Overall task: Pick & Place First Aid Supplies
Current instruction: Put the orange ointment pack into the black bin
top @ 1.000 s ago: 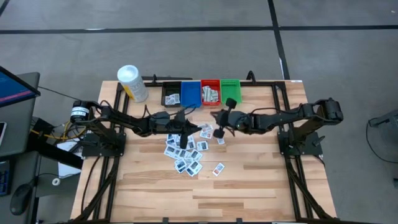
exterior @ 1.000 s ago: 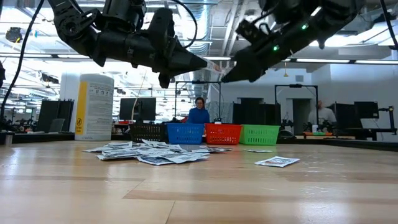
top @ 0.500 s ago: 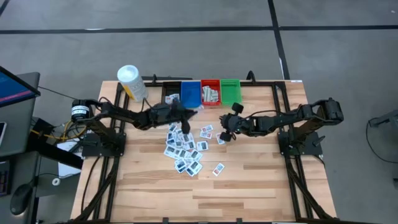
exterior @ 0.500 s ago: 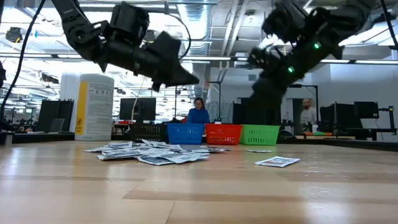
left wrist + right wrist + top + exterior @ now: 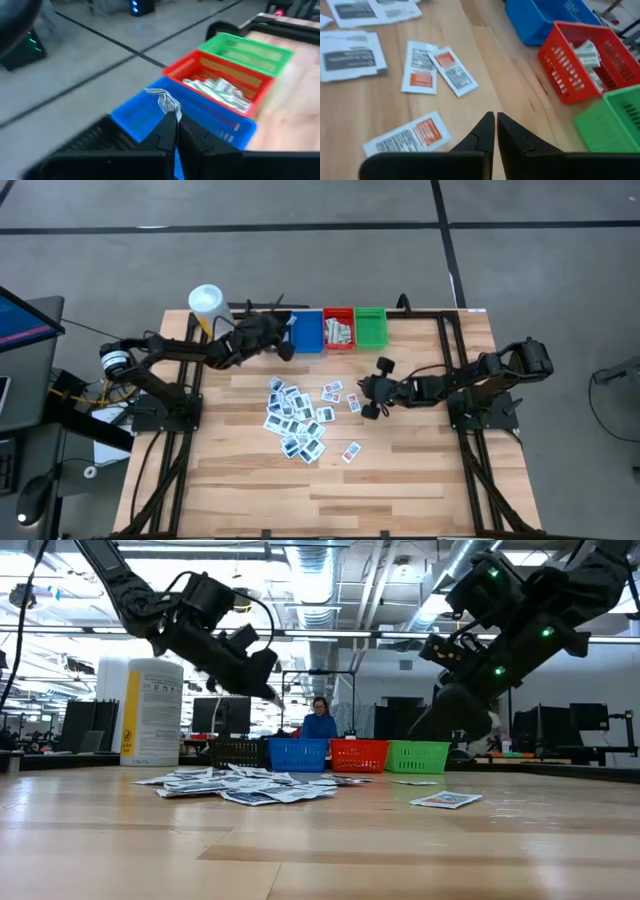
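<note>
A pile of small white first aid packets (image 5: 295, 415) lies flat on the wooden table. Along the far edge stand a black (image 5: 95, 142), a blue (image 5: 307, 332), a red (image 5: 338, 330) and a green bin (image 5: 370, 327). The red bin holds pale strips (image 5: 220, 91). My left gripper (image 5: 285, 344) hovers over the seam between the black and blue bins, shut on one packet (image 5: 165, 99). My right gripper (image 5: 367, 401) hangs shut and empty low over the table, right of the pile, close to orange-marked packets (image 5: 422, 67). My left gripper pinches a small crumpled white packet by its lower edge (image 5: 171, 109) between the two fingertips. The fingers slant slightly downward toward the table's far edge. The packet sticks out beyond the tips, lifted clear above the blue bin's near wall.
A white-capped yellow container (image 5: 206, 305) stands at the far left, beside the black bin. One loose packet (image 5: 351, 451) lies apart, nearer the front. The near half of the table (image 5: 330, 500) is bare wood.
My left gripper has swung from above the pile toward the table's far edge and left, turning as it went, and carries its packet to the black and blue bins. My right gripper has sunk toward the table and drifted a little to the right, staying shut.
</note>
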Robot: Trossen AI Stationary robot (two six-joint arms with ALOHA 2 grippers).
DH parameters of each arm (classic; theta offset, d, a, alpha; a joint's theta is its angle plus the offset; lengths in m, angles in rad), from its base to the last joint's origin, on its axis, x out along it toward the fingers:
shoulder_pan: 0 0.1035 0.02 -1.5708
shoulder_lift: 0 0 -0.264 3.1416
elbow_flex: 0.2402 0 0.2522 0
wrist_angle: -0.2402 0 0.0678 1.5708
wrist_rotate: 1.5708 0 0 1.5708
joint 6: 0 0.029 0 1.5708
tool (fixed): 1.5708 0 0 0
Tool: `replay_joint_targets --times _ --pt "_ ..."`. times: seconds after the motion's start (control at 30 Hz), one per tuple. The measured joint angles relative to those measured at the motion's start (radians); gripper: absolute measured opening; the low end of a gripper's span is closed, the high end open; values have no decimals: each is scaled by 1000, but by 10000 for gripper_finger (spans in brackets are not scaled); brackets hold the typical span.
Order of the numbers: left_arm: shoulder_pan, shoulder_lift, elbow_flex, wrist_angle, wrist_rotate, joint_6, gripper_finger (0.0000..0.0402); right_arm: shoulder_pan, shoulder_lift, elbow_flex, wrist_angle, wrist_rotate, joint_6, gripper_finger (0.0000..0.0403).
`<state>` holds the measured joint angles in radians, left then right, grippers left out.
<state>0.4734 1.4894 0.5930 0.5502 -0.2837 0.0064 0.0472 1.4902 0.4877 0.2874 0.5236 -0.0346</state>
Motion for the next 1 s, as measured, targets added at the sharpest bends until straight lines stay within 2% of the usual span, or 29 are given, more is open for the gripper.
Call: replay_joint_targets --times 0.1,0.4,0.6,0.73,1.0 --pt "21 -16 1 -31 -33 71 15 2 0 0 15 -3 -1 16" --pt "91 -10 0 -131 -39 64 54 1 0 0 37 -64 10 27" --pt "68 -10 0 -132 -38 -32 86 0 0 0 42 -134 9 48" --pt "14 -10 0 -132 -11 -91 92 1 0 0 33 -215 9 69" --pt "-220 -10 0 -117 30 -153 92 4 3 -34 32 -239 2 117"
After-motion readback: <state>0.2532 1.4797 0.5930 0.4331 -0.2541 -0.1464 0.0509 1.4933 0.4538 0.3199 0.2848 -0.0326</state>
